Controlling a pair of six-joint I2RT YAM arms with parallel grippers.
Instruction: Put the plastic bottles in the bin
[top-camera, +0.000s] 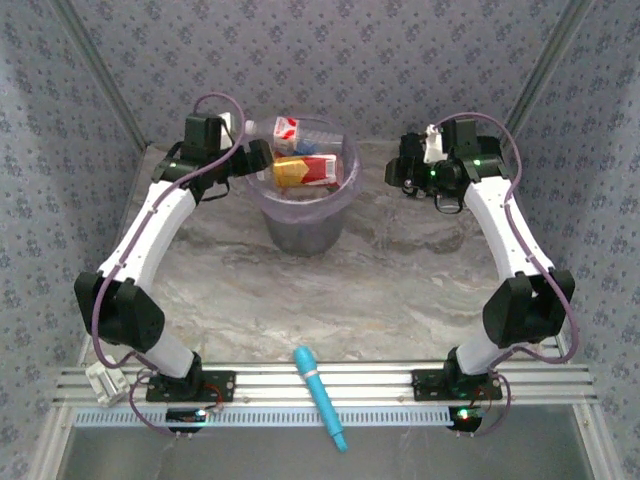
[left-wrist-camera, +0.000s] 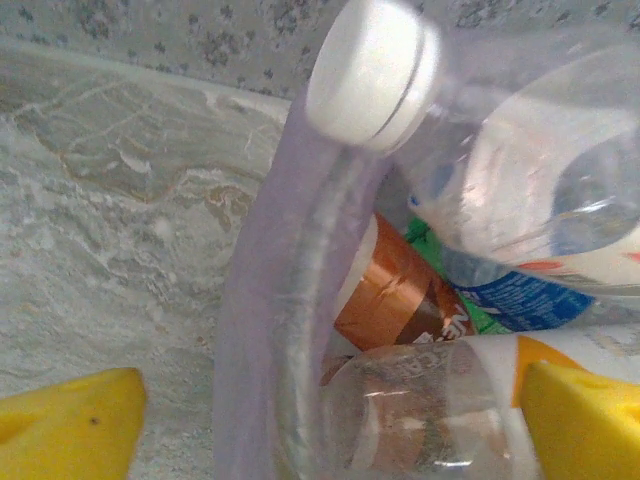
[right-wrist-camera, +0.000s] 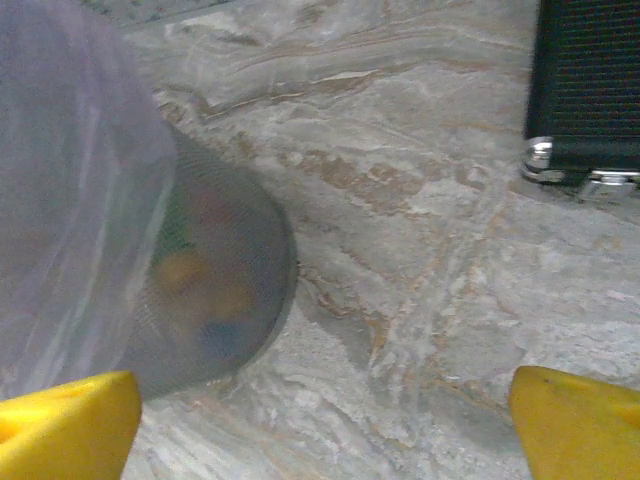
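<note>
The pale-lilac bin (top-camera: 300, 215) stands at the back middle of the table, with bottles piled inside. On top lie a red-and-white-labelled bottle (top-camera: 287, 130) and an orange-labelled bottle (top-camera: 305, 172). A clear bottle with a white cap (top-camera: 248, 127) pokes out over the bin's left rim. My left gripper (top-camera: 256, 157) is open at that rim. In the left wrist view its yellow fingertips (left-wrist-camera: 70, 420) straddle the bin's wall (left-wrist-camera: 270, 330), gripping nothing; the white-capped bottle (left-wrist-camera: 520, 170) lies just above. My right gripper (top-camera: 402, 170) hangs open over bare marble right of the bin (right-wrist-camera: 80, 200).
A long teal stick tool (top-camera: 320, 398) lies across the front rail between the arm bases. A flat black case (right-wrist-camera: 590, 90) sits on the table near the right gripper. Patterned walls close in the back and both sides.
</note>
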